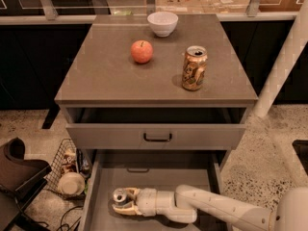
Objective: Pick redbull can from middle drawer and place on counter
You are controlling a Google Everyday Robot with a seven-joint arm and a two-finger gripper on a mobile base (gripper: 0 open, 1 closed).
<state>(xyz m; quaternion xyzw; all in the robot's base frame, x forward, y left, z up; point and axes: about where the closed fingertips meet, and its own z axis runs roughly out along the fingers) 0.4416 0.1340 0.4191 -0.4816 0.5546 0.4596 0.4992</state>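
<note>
Fingers (130, 192) of the white two-finger gripper (122, 202) are clamped around the small, slim, silver-topped redbull can (119, 195), low inside the wide grey middle drawer (168, 178), near that drawer's left wall. The smooth grey-brown counter (106, 76) sits above the drawer.

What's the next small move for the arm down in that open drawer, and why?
Probably a short lift straight up: the gripper is at the redbull can on the middle drawer floor, and the counter lies above it.
</note>
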